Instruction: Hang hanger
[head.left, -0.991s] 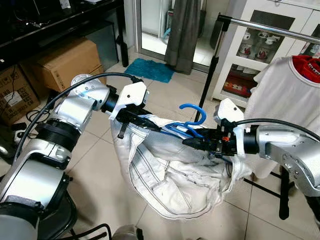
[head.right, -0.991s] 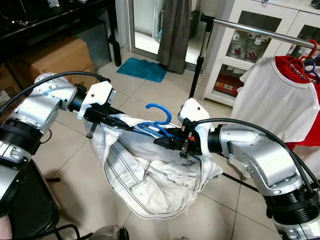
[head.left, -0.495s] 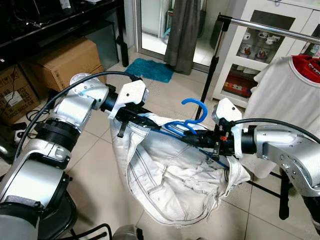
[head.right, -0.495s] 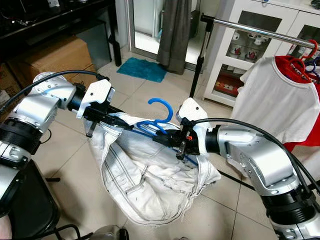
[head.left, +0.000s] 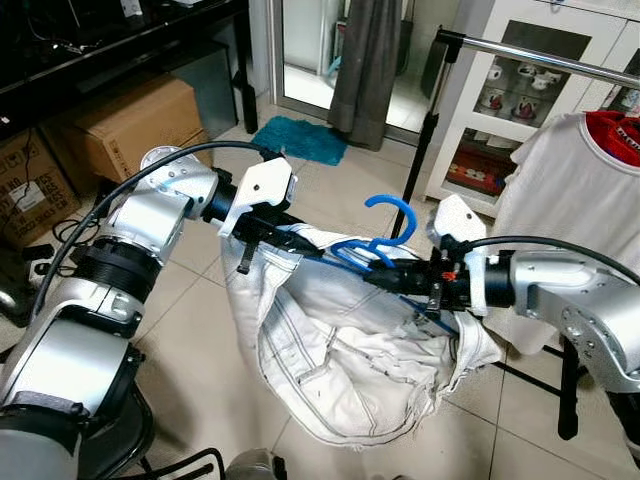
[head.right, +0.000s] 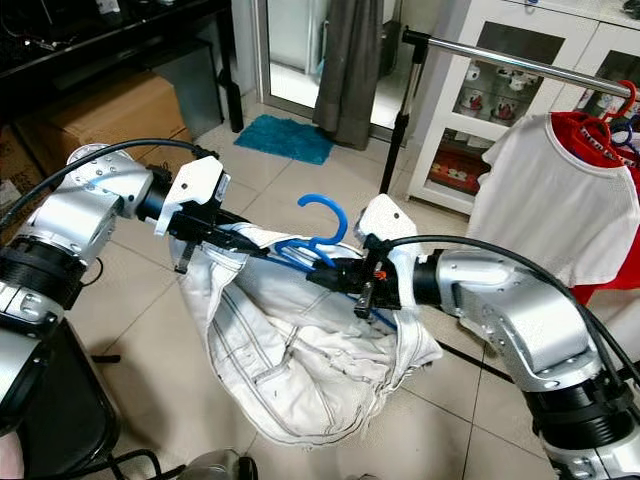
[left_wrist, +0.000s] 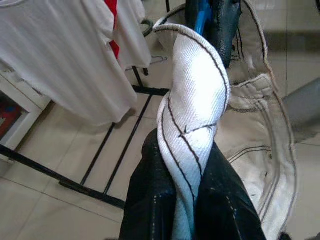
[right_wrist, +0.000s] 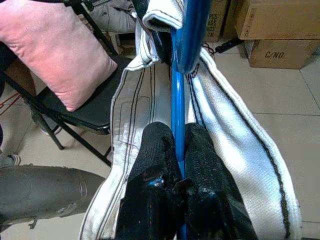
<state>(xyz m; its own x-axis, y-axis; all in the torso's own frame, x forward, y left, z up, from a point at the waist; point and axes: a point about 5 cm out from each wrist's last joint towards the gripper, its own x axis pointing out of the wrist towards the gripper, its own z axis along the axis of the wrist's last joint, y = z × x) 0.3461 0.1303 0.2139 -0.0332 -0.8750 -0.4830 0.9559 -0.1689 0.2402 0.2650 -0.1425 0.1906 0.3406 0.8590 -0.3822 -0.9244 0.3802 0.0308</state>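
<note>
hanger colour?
Blue hanger, clearest in the left eye view; right gripper pinches its bar.

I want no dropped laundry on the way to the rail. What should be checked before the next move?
1. Right gripper shut on the blue hanger: ok.
2. Left gripper shut on the white jeans: ok.
3. Hanger hook pointing up and uncovered: ok.
4. Jeans properly seated on the hanger: cannot tell, the cloth is bunched.
5. Bare stretch on the rail left of the white T-shirt: ok.
6. Hook on the rail: not ok, not yet.
</note>
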